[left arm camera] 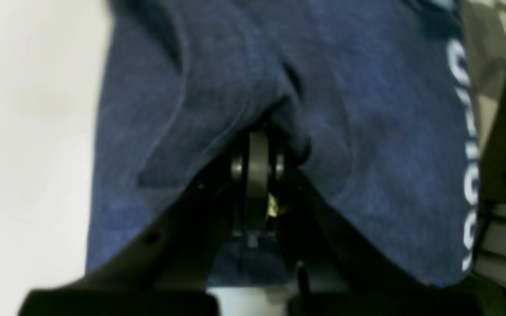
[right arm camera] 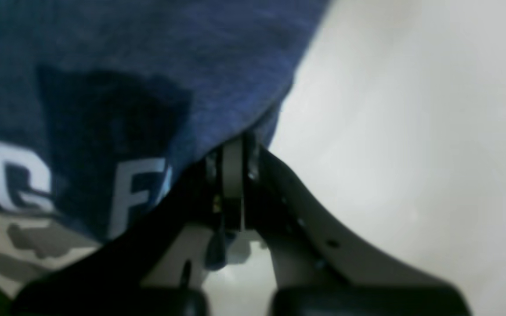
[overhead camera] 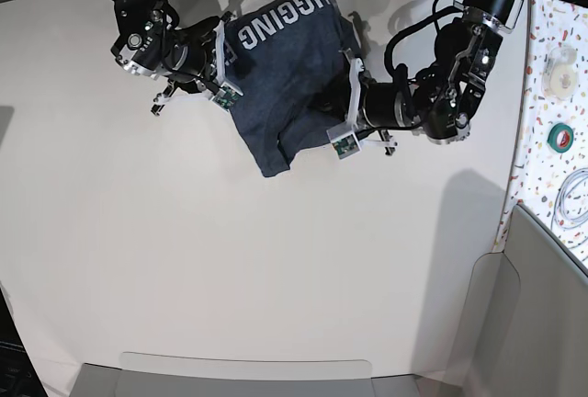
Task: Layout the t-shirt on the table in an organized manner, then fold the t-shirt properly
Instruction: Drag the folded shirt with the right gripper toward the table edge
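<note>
White table point(overhead camera: 230, 259) filled the base view, a speckled strip point(overhead camera: 551, 94) with tape rolls along its right edge. The t-shirt point(overhead camera: 289, 94) hung bunched between 2 arms near the table's far side, lettering up. Left gripper point(left arm camera: 257, 131) was clamped on a cloth fold. Right gripper point(right arm camera: 235, 145) was clamped on the shirt's edge.

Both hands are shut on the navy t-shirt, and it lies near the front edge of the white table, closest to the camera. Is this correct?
Not quite. The base view shows the t-shirt near the far edge of the table. Left hand and right hand are indeed shut on it.
</note>
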You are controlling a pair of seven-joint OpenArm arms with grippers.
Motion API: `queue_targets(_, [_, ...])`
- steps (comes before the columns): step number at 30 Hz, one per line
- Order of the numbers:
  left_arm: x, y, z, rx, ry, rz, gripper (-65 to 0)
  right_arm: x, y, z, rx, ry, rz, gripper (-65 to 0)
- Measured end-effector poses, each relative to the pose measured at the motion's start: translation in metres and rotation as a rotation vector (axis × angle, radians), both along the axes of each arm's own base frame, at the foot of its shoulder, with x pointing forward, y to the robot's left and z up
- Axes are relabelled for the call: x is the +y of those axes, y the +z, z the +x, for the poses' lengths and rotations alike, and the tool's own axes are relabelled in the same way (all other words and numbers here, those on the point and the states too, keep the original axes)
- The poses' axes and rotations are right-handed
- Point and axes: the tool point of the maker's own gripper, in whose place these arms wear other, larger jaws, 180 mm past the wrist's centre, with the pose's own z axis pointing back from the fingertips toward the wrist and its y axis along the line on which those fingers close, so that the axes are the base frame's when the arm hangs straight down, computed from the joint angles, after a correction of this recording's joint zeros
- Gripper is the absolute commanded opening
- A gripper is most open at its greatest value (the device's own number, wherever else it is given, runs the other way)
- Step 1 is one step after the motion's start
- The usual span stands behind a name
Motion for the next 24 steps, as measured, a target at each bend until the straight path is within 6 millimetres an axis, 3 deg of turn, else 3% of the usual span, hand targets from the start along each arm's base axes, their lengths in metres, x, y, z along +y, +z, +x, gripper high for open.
queue_targets(2, [0.002, 0.006, 0.009, -0.024, 0.003, 0.003, -65.0, -0.013, 0.000, 0.000, 0.000, -0.055, 0.004, -65.0])
queue_targets(5, [0.018, 0.023, 0.031, -0.071, 0.087, -0.020, -65.0, -0.049, -0.001, 0.001, 0.003, -0.160, -0.045, -65.0])
queue_targets(9, [0.074, 0.048, 0.060, -0.139, 0.259, 0.027, -65.0, -0.082, 0.019, 0.013, -0.065, -0.268, -0.070, -65.0])
queue_targets(10, [0.091, 0.054, 0.063, -0.158, 0.304, 0.054, -65.0, -0.083, 0.025, 0.017, -0.088, -0.293, -0.058, -65.0])
queue_targets(13, [0.109, 0.066, 0.049, -0.197, 0.342, 0.090, -65.0, -0.084, 0.030, 0.022, -0.106, -0.365, -0.005, -65.0])
queue_targets(16, [0.098, 0.060, 0.025, -0.165, 0.327, 0.091, -65.0, -0.075, 0.037, 0.030, -0.122, -0.386, 0.064, -65.0])
queue_targets(19, [0.088, 0.047, 0.005, -0.105, 0.319, 0.063, -65.0, -0.043, 0.051, 0.040, -0.136, -0.361, 0.232, -65.0])
queue_targets(24, [0.093, 0.021, -0.021, -0.022, 0.344, 0.074, -65.0, 0.011, 0.095, 0.052, -0.165, -0.261, 0.582, -65.0])
